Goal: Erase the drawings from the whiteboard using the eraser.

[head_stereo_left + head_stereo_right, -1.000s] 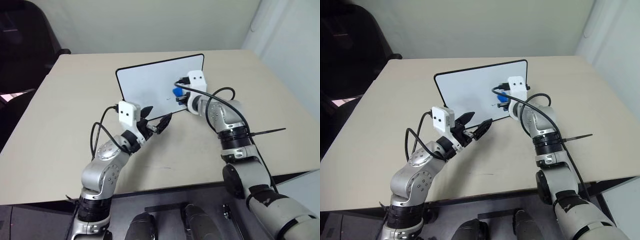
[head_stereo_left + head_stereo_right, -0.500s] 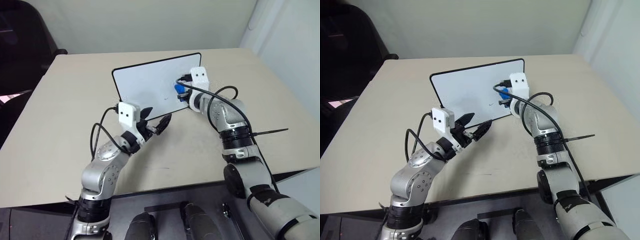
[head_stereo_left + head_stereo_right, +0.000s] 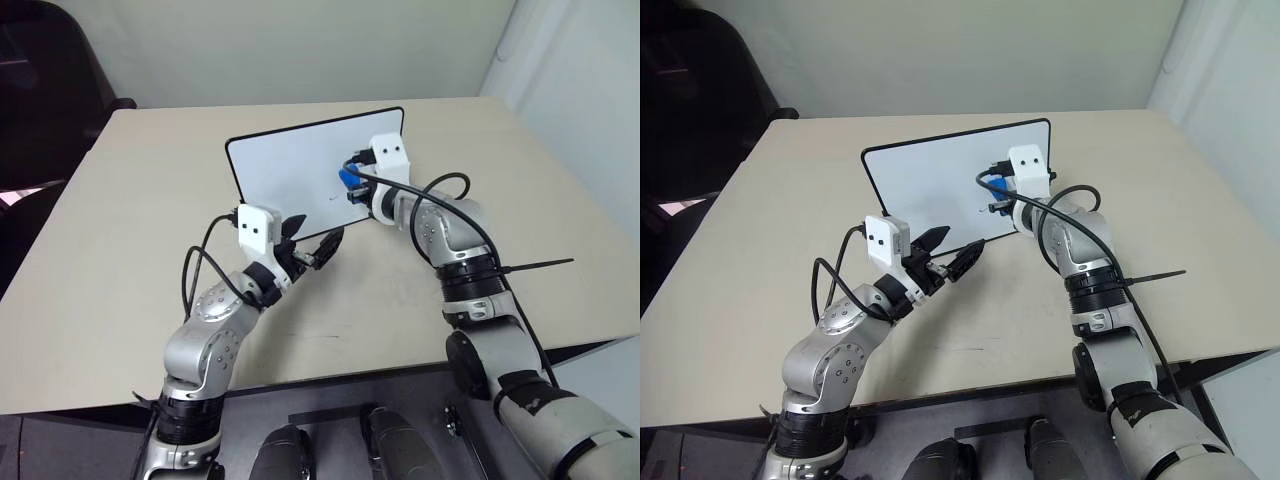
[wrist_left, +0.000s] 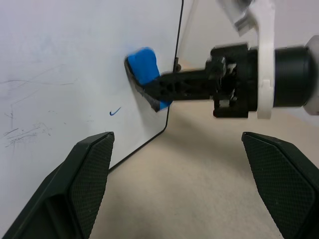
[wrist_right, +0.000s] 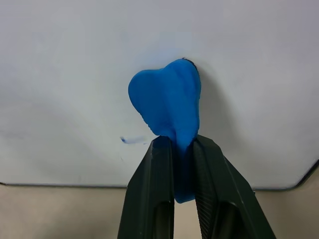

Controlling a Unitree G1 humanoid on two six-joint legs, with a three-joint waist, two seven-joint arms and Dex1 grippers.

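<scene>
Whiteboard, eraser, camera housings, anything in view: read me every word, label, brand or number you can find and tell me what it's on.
No readable text anywhere.
Whiteboard: only a small blue pen mark and faint grey smudges, no letters or numbers.
Eraser: plain blue, no brand.
White camera housings on the wrists: blank, just two dark holes each.
</scene>
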